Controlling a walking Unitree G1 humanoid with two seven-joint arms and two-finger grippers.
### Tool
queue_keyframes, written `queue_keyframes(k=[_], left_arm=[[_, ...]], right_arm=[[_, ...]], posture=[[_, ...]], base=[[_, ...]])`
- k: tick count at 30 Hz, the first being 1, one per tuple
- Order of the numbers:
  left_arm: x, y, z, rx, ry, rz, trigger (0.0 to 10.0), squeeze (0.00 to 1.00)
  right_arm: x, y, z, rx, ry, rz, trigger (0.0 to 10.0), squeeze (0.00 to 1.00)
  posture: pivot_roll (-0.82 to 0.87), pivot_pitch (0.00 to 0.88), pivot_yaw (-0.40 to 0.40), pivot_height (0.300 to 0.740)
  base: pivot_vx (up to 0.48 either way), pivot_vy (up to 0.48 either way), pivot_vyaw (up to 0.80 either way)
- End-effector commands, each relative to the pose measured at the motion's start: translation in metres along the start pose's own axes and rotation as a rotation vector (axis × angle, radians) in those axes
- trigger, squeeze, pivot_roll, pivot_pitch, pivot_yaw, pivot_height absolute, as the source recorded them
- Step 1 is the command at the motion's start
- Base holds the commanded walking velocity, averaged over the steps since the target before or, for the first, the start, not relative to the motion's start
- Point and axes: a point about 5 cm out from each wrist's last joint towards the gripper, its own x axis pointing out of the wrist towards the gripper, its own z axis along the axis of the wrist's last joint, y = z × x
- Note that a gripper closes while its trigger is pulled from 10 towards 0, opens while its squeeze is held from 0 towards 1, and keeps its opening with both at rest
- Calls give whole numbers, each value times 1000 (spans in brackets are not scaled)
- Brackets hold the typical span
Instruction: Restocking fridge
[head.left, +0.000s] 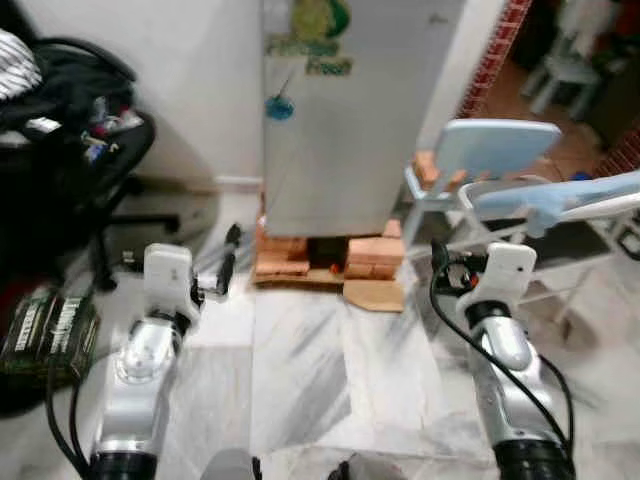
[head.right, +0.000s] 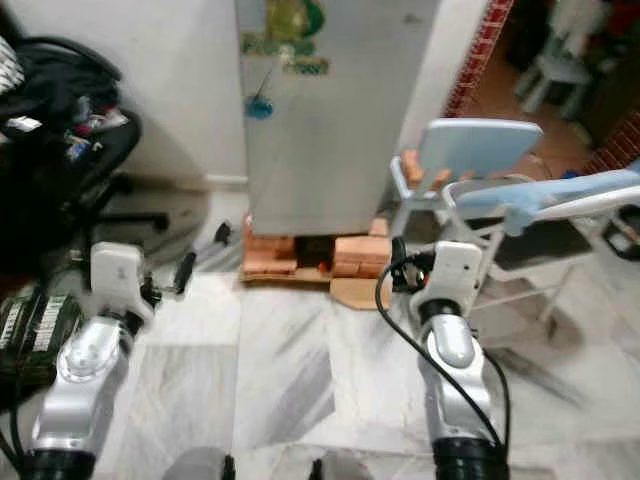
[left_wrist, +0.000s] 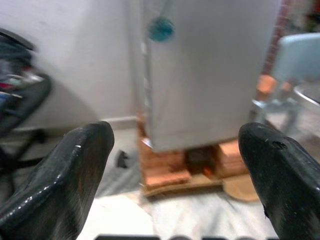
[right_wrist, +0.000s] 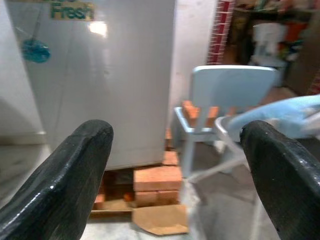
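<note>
Left gripper (left_wrist: 175, 150) spread wide, empty, held low above the marble floor (head.left: 300, 370). Right gripper (right_wrist: 175, 150) likewise wide apart, nothing between the fingers (right_wrist: 65, 175), raised a little higher alongside. Straight ahead of both, well apart: fridge (head.left: 350, 110), door closed, grey, with a green sticker and a small blue ornament (head.left: 280, 106) on the front. Beneath the fridge, bricks (head.left: 375, 255) on a wooden board, with a piece of cardboard (head.left: 375, 294) at the near edge. Just beyond the right gripper, to its outer side: pale blue chair (head.left: 495, 150) and a light blue cloth (head.left: 560, 195) over a metal frame. Out past the left gripper: black office chair (head.left: 90, 150) piled with clutter, and a dark green pack (head.left: 50, 330) on the floor.
</note>
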Motion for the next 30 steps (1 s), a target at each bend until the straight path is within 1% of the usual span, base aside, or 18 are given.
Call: queue_keyframes(k=[1,3,7,11,13,16,19,22,27,30], left_arm=[[0,9,5,4,-20,9,10000,0],[1,13,6,-10,-23,24,10000,0],[3,15,9,-16,-30,14,10000,0],[5,17,10,-12,-31,8,10000,0],[2,16,8,-15,-25,3,10000,0],[0,17,4,-28,-10,1,10000,0],[3,15,3,-32,1,-15,10000,0],[7,15,5,-27,-1,-18,10000,0],[9,16,9,-6,-20,-40,10000,0],[8,17,8,-21,-9,-28,10000,0]], right_arm=[[2,12,1,10,-5,41,10000,0],[6,18,7,14,-29,62,10000,0],[9,21,10,9,-39,67,10000,0],[9,19,8,10,-35,60,10000,0],[5,14,6,13,-31,40,10000,0],[4,12,4,11,-28,31,10000,0],[4,10,6,9,-37,15,10000,0],[4,11,7,12,-40,14,10000,0],[4,15,8,15,-45,20,10000,0],[4,15,7,16,-41,21,10000,0]], posture=[[4,29,-81,740],[7,30,-78,740],[7,31,-78,740],[4,35,-73,740],[-6,33,-62,740],[-15,33,-52,740],[-16,34,-46,740],[-17,34,-41,740],[-14,34,-41,740],[-10,37,-46,740]], base=[[0,480,-800],[0,480,-800],[0,446,-800],[332,347,-800],[384,287,-800],[390,279,-731],[390,277,-721],[374,300,-800],[373,303,-800],[405,255,-800]])
